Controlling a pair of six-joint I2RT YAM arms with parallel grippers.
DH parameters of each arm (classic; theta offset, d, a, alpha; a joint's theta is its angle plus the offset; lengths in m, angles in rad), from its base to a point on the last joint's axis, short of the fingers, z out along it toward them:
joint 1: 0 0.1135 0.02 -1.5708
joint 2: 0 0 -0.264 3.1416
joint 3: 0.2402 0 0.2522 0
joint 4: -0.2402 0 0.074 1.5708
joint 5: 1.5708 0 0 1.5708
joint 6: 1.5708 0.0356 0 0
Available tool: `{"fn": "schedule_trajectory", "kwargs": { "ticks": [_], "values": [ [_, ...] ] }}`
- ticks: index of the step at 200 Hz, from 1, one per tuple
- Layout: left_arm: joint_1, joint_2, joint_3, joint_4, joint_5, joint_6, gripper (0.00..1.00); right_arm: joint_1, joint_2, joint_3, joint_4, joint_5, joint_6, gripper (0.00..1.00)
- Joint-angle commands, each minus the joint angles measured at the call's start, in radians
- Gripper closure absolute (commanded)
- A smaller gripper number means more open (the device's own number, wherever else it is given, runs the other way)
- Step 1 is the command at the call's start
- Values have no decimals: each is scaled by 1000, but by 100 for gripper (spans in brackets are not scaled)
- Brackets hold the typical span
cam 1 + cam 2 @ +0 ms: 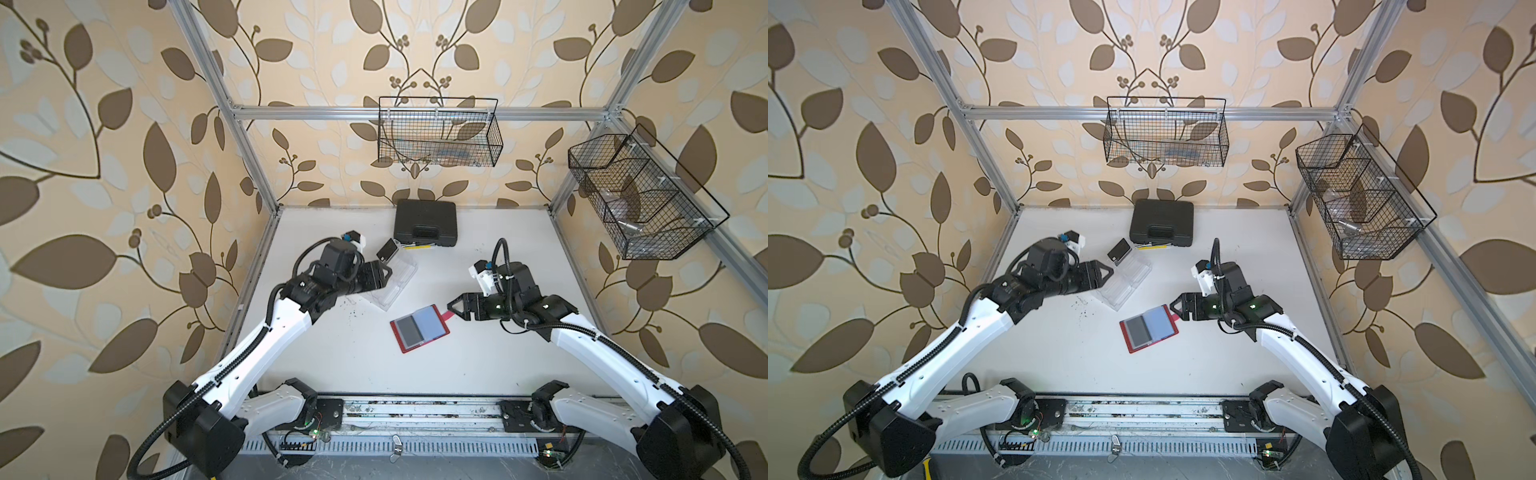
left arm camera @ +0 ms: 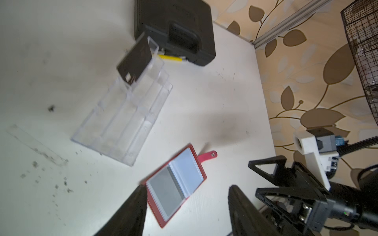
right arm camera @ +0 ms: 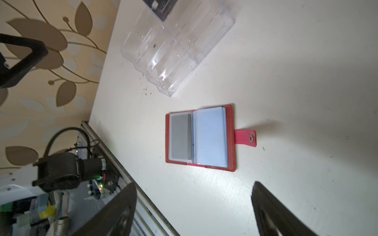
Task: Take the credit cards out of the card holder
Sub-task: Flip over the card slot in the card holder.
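The card holder [image 1: 419, 329] [image 1: 1148, 328] lies open and flat mid-table, its red strap tab pointing toward my right arm. A dark grey rectangle [image 3: 181, 137] shows through one clear sleeve; the other page looks pale blue. One black credit card [image 1: 387, 250] [image 2: 136, 61] stands tilted in the far end of the clear tray. My left gripper [image 1: 386, 274] [image 2: 188, 194] hovers open over the tray's near-left side, holding nothing. My right gripper [image 1: 451, 307] [image 3: 193, 190] is open and empty, just beside the strap tab [image 3: 245, 138].
The clear acrylic tray [image 1: 395, 286] lies left of the wallet. A black case with moulded handle [image 1: 424, 222] sits at the back, a yellow pen [image 1: 420, 246] against it. Wire baskets hang on the back wall [image 1: 438, 133] and right wall [image 1: 640, 195]. Dark crumbs dot the table.
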Motion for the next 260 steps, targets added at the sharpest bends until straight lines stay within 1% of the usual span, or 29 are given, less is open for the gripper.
{"fn": "schedule_trajectory", "kwargs": {
  "ticks": [1,9,13,26,32,47,58,73,84,105,119,134,152,170,189,203,220,233,260],
  "values": [
    [-87,-46,-136,132,-5,-222,37,81,51,-20,73,80,73,24],
    [-127,-47,-182,158,-14,-238,39,107,80,-16,82,94,82,30],
    [-145,-45,-203,173,-19,-281,39,118,93,-12,85,99,85,33],
    [-201,-32,-268,236,-37,-333,38,146,148,1,88,112,98,44],
    [-216,-19,-299,271,-38,-363,40,155,170,6,89,122,102,47],
    [-233,8,-372,371,-22,-429,42,173,217,11,101,139,108,53],
    [-239,23,-425,434,-19,-469,43,172,250,13,112,136,118,63],
    [-241,36,-472,478,-17,-506,47,171,294,21,114,136,120,74],
    [-243,40,-491,476,-23,-518,47,173,320,28,122,129,116,78],
    [-243,52,-545,527,-29,-548,49,178,363,44,114,145,106,83],
    [-243,72,-579,586,-23,-568,50,176,387,44,118,143,103,84],
    [-243,114,-580,597,-9,-569,52,176,410,47,117,144,99,84],
    [-243,170,-579,616,4,-580,58,173,437,48,113,144,93,87],
    [-243,221,-571,633,15,-588,62,167,455,47,111,144,93,88],
    [-243,249,-553,609,7,-590,69,166,462,43,113,149,87,89],
    [-243,265,-550,611,2,-594,70,164,470,38,114,149,86,89],
    [-243,290,-548,623,10,-597,74,159,484,28,118,145,86,91],
    [-244,313,-560,673,15,-603,76,155,492,19,123,143,87,92],
    [-244,351,-587,852,29,-619,79,147,502,-8,134,141,96,93]
  ]
}}
